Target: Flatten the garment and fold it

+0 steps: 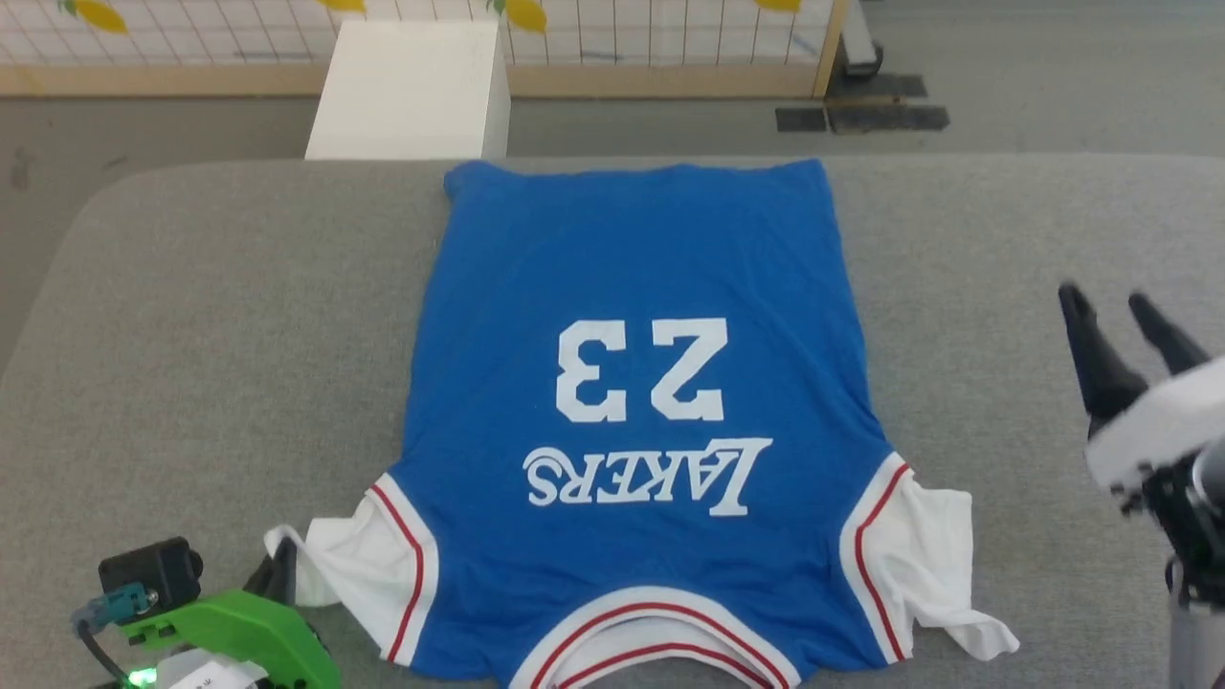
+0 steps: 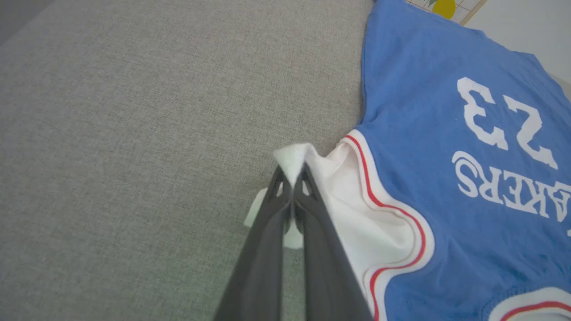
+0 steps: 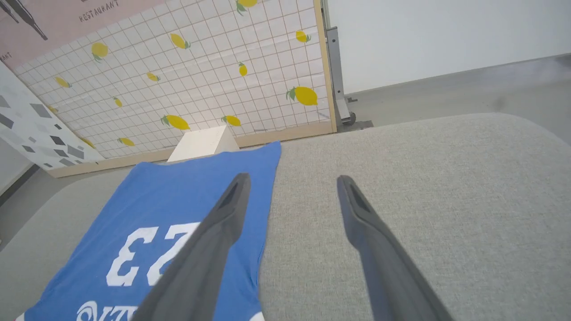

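Garment [image 1: 632, 287]: bright blue T-shirt, lying spread flat in the middle of the bench [image 1: 191, 316], printed side facing up.
Orientation: collar [image 1: 656, 636] is pointing at the near edge of the bench; the hem [image 1: 632, 170] is reaching the far edge.
Lettering [image 1: 646, 474]: white "LAKERS" and "23", reading upside down in the head view.
Left sleeve [image 2: 357, 200]: white with a red stripe at the seam, lying toward the near left corner of the bench; its outer tip is being lifted off the surface.
Right sleeve [image 1: 933, 555]: white, lying crumpled on the bench toward the near edge, with a loose corner trailing outward.
Left pincer [image 2: 293, 174]: clenched, its two dark fingers pressing together on the tip of the left sleeve; a fold of white cloth is poking out past the fingertips, and the blue body is lying just to its right.
Right pincer [image 1: 1105, 299]: released, jaws standing wide apart and grasping nothing; it is hanging over bare grey surface toward the right edge of the bench.
Garment relative to right pincer: the blue side edge is lying to its left, well apart; the right sleeve is lying nearer the near edge, not touching the fingers.
Bench: grey woven covering, rounded corners.
Beyond the far edge: a white box [image 1: 412, 86] is standing on the floor, and a lemon-print grid panel [image 3: 200, 80] is standing behind it.
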Available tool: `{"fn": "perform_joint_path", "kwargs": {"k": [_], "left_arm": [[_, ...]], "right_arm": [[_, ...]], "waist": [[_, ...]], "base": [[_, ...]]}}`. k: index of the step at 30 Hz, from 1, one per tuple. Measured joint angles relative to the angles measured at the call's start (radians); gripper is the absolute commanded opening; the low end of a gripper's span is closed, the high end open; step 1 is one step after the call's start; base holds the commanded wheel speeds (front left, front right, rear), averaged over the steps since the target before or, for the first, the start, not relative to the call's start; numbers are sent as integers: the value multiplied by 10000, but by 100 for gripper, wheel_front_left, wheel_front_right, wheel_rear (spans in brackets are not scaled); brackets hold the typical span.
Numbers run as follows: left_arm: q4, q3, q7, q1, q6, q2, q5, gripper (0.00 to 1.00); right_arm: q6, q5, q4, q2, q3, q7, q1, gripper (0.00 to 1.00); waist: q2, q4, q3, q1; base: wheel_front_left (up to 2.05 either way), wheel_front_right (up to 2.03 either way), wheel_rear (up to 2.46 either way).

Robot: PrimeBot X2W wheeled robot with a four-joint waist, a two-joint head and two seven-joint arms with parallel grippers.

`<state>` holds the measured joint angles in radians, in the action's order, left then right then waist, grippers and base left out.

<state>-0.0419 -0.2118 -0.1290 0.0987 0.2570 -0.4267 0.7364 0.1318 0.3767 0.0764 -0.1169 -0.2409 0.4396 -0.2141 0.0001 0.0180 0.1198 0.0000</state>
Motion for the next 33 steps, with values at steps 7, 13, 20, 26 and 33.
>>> {"fn": "perform_joint_path", "kwargs": {"k": [7,13,20,26,33], "left_arm": [[-865,-148,430,-396,-10,207,-224,0],[-1419,-343,721,-878,-161,426,-290,0],[-1745,-593,1043,-1296,-372,658,-341,0],[-1992,-752,1264,-1569,-537,825,-378,0],[-2282,-782,1473,-1622,-548,895,-420,0]], "right_arm": [[2,-784,-1478,-92,288,-199,-2267,100],[0,-1670,-2740,-731,464,422,-4928,100],[0,-2715,-4100,-1377,865,1868,-7573,100],[2,-3532,-5114,-1778,1342,3645,-9030,100],[2,-4065,-5697,-2015,2054,5764,-9942,100]], "waist": [[0,276,890,1],[0,709,1953,2],[0,1281,3249,3],[0,1779,4304,3],[0,2327,5280,2]], "base": [[0,0,0],[0,0,0],[0,0,0],[0,0,0],[0,0,0]]}}
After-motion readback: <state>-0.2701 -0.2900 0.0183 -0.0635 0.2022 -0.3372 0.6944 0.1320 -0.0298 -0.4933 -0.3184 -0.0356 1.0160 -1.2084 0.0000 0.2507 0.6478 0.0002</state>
